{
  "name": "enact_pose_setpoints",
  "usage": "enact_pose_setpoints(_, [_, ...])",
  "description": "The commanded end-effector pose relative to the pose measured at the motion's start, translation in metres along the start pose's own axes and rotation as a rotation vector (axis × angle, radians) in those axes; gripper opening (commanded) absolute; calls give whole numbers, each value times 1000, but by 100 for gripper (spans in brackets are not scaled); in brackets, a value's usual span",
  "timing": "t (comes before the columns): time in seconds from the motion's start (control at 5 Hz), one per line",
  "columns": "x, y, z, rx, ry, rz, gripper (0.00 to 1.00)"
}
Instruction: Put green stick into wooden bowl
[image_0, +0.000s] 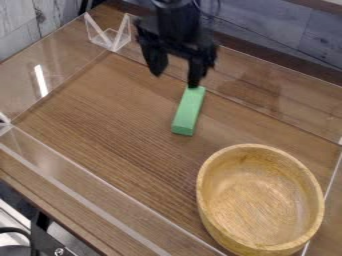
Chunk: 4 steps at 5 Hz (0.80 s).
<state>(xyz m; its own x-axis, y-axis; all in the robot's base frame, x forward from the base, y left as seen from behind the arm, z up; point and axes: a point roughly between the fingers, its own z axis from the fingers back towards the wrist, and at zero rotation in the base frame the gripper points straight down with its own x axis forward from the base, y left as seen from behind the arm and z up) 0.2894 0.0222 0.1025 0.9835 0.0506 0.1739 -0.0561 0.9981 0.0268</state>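
One green stick (189, 110), one wooden bowl (261, 199)

Wooden table (107, 130), clear side walls (54, 60)
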Motion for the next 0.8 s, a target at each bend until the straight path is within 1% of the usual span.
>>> enact_pose_setpoints(0.0, [8, -5, -11, 15, -45, 4, 100])
enact_pose_setpoints(0.2, [10, -10, -28, 19, -49, 3, 100])
enact_pose_setpoints(0.4, [16, -10, -42, 23, -56, 4, 100])
enact_pose_setpoints(0.6, [21, -7, -50, 24, -60, 11, 100])
